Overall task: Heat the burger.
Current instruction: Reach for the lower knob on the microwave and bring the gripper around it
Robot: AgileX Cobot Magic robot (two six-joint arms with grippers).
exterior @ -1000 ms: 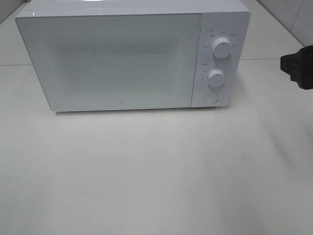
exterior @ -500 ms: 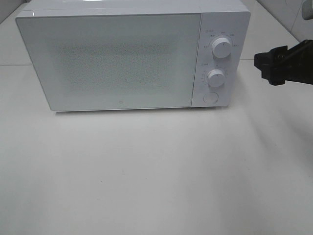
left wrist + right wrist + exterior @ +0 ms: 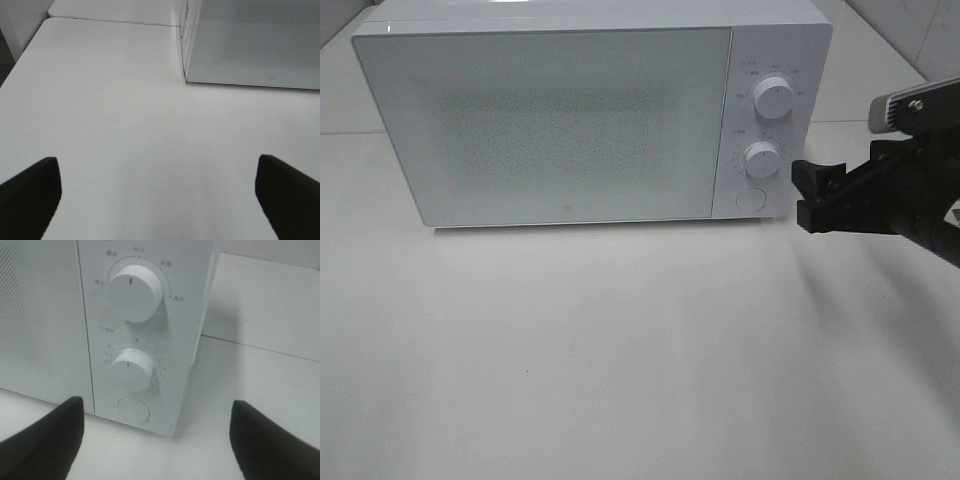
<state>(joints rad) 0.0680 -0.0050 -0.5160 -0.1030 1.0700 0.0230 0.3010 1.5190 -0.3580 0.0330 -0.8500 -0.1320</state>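
Two pincers found released, empty: right pincer (image 3: pixel 808 198) near round button (image 3: pixel 750 199) of shut microwave (image 3: pixel 590 115), left pincer (image 3: pixel 157 200) above surface (image 3: pixel 620 350). Saw no burger; maybe inside, could not tell. Judged soft, light, squashable; best gripped gently at bun sides.

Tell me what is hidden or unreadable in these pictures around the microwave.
- Microwave interior: the door has a dotted screen that hides it in every view; no burger shows anywhere.
- Markings around the lower dial: too small in the exterior high view.
- Left end effector: outside the exterior high view; the left wrist view's edge cuts off all but its fingertips.
- Right arm: cut off by the exterior high view's edge behind the right end effector.
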